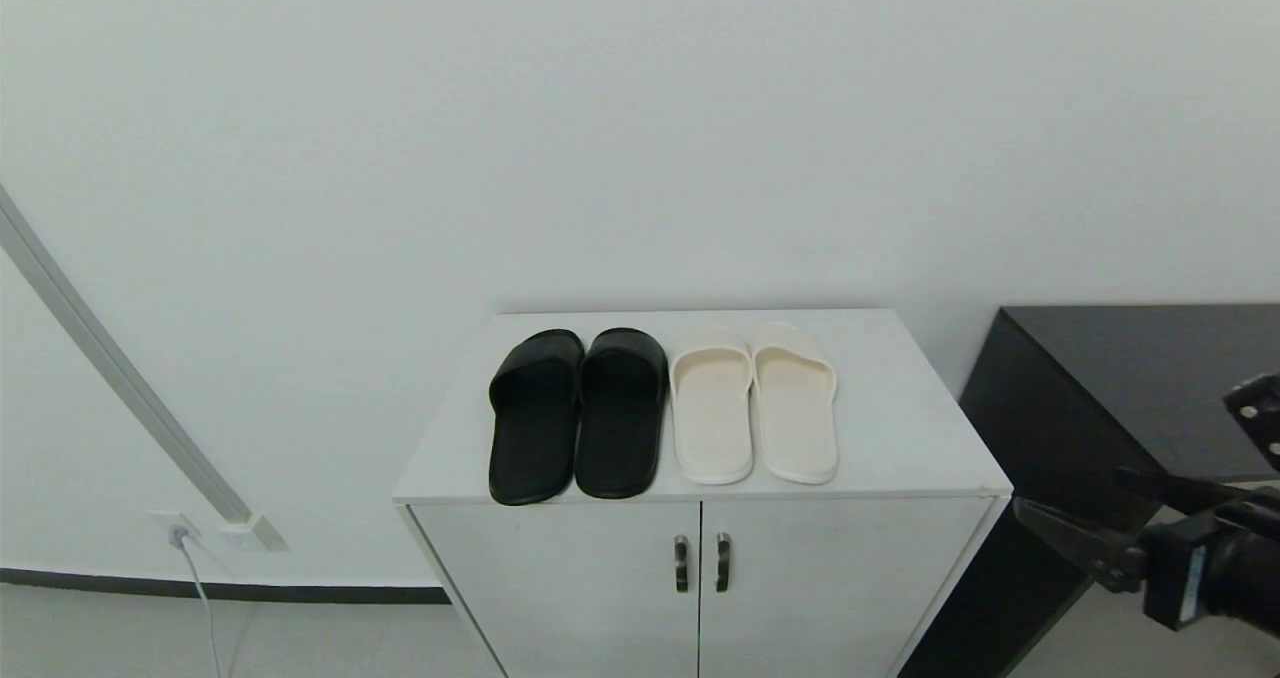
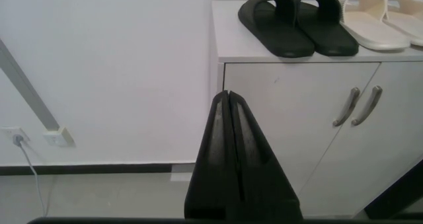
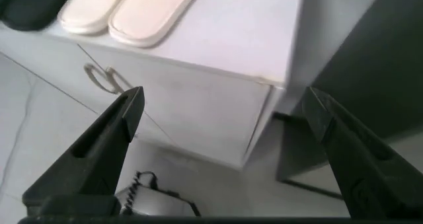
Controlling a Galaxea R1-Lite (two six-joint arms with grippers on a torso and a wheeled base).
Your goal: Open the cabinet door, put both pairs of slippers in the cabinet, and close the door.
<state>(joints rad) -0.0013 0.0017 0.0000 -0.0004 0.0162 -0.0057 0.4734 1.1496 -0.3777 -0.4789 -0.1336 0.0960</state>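
Hovering wide open and empty beside the cabinet (image 1: 900, 408), the right gripper (image 1: 1070, 493) could snag both close-set door handles (image 1: 681, 562) at once; black slippers (image 1: 578, 413) and cream slippers (image 1: 755, 403) sit on top, left gripper (image 2: 228, 98) pressed together, empty.

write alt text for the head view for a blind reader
A closed white cabinet stands against a white wall, with black slippers and cream slippers side by side on top. The open right claw sits at the right edge, near a black table.
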